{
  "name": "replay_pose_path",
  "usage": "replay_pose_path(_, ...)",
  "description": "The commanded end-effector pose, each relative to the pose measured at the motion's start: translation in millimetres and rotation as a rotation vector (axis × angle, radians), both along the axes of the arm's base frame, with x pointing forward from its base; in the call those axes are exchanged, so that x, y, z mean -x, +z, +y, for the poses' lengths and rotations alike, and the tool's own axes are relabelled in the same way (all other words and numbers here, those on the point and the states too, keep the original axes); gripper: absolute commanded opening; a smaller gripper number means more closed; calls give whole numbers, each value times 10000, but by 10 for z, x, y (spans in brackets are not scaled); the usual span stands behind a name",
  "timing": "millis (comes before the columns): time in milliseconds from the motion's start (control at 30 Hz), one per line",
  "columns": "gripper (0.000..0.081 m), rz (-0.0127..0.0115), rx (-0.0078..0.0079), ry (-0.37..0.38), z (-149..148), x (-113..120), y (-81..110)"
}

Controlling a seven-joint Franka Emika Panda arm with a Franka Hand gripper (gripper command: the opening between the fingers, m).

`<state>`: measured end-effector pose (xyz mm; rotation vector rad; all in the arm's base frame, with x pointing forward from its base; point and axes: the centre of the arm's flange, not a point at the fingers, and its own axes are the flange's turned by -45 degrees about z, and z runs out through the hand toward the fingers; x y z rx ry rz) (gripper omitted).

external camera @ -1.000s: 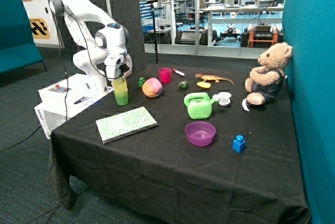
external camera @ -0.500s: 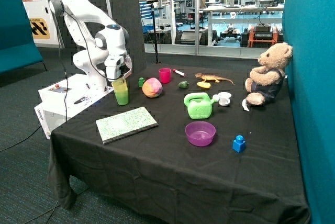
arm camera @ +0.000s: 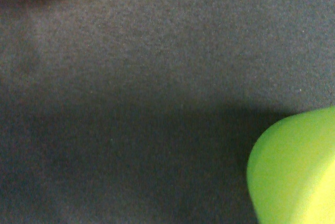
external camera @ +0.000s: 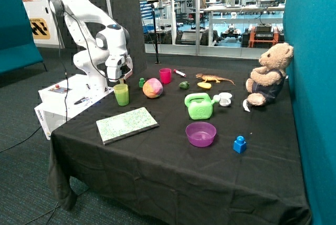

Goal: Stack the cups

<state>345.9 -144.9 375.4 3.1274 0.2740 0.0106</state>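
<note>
The green cup (external camera: 121, 95) stands on the black cloth near the table's corner by the robot base, with the yellow cup sunk into it so that only a yellowish rim (external camera: 121, 86) shows. My gripper (external camera: 121, 80) hangs right above this pair, at the rim. The wrist view shows a yellow-green cup edge (arm camera: 293, 174) close over the cloth. The magenta-pink cup (external camera: 165, 75) stands alone farther back, beyond the multicoloured ball (external camera: 153, 88).
A speckled notebook (external camera: 126, 125) lies in front of the cup pair. A green watering can (external camera: 199, 106), a purple bowl (external camera: 200, 133) and a blue block (external camera: 240, 144) are mid-table. A teddy bear (external camera: 268, 75), a toy lizard (external camera: 215, 79) and small toys sit at the back.
The yellow cup stood tall out of the green cup before; it has now dropped down inside it. My gripper has stayed just above the pair.
</note>
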Motion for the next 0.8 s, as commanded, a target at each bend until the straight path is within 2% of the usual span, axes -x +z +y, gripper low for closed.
replay_pose_path(0, 649, 69, -15, 166, -4, -59, 16)
replay_pose_path(367, 645, 69, -14, 342, 26, -77, 44)
replay_pose_path(633, 686, 70, -13, 602, 115, -156, 81)
replay_pose_path(767, 680, 70, -13, 858, 184, -203, 101)
